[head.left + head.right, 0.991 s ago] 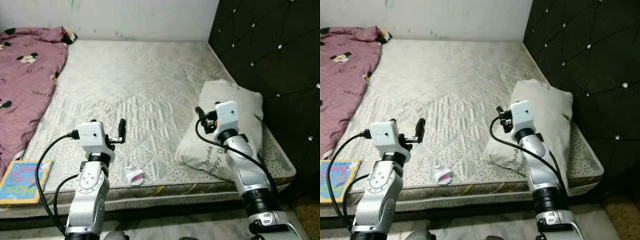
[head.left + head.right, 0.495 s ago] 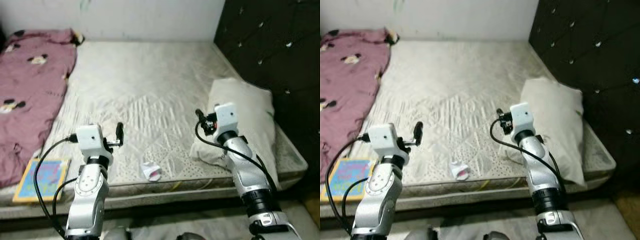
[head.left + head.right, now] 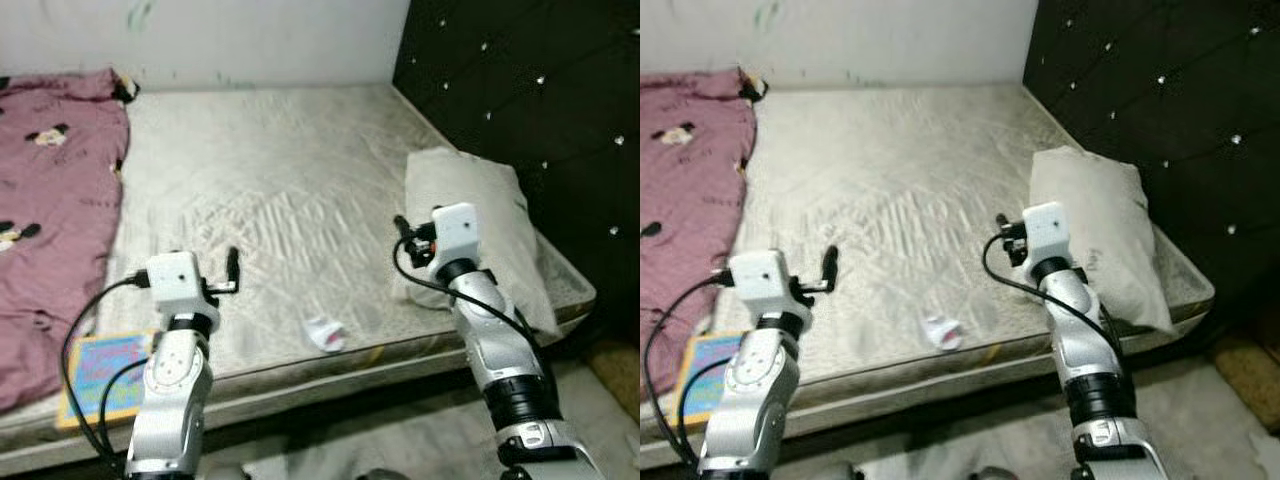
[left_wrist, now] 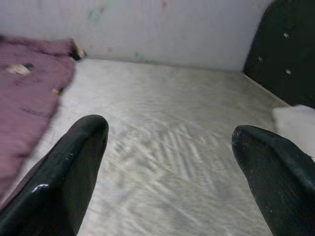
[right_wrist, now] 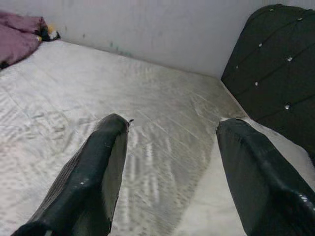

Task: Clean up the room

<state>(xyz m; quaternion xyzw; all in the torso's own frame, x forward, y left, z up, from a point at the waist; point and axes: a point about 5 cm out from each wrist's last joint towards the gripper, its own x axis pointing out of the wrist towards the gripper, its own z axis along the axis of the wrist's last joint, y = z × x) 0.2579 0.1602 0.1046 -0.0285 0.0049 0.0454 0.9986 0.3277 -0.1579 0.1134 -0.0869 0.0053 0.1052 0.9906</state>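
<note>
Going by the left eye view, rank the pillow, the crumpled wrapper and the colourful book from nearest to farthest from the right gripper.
1. Pillow: right beside the right gripper, by the headboard.
2. Crumpled wrapper: near the mattress front edge, between the arms.
3. Colourful book: far over at the front left corner, beyond the left arm.

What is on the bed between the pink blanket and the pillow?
Mostly bare mattress. In the left eye view, nothing lies between the pink blanket and the pillow; the crumpled wrapper sits lower, near the bed's front edge.
</note>
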